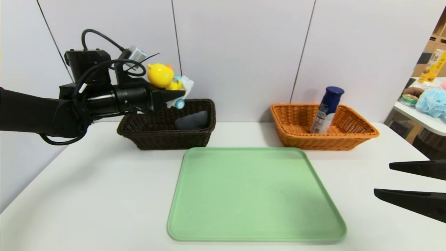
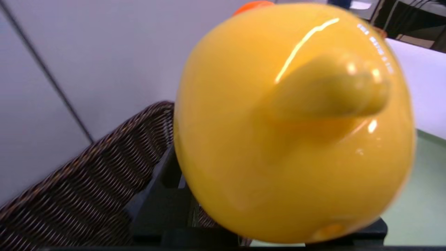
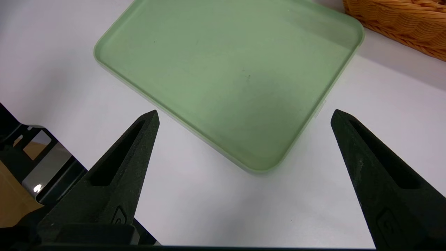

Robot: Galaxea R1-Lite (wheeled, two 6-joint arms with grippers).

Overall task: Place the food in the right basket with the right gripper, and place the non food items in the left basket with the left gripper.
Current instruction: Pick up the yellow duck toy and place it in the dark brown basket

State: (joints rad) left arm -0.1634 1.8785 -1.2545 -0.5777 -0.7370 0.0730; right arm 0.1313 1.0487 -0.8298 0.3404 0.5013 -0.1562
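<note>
A shiny yellow duck toy [image 1: 160, 75] with white and blue parts hangs above the dark brown left basket [image 1: 167, 139], and my left gripper [image 1: 179, 94] is shut on it. In the left wrist view the duck [image 2: 292, 122] fills most of the picture, with the dark basket's weave [image 2: 69, 195] below it. A grey item [image 1: 191, 120] lies inside that basket. The orange right basket [image 1: 355, 134] holds an upright blue-capped bottle [image 1: 326, 109]. My right gripper [image 1: 382, 178] stands open at the right table edge, with nothing between its fingers [image 3: 132, 157].
A bare green tray [image 1: 254, 195] lies in the middle of the white table, in front of both baskets; its corner [image 3: 264, 164] is just ahead of the right gripper. A side table at far right carries a blue sponge ball [image 1: 432, 101] and packets.
</note>
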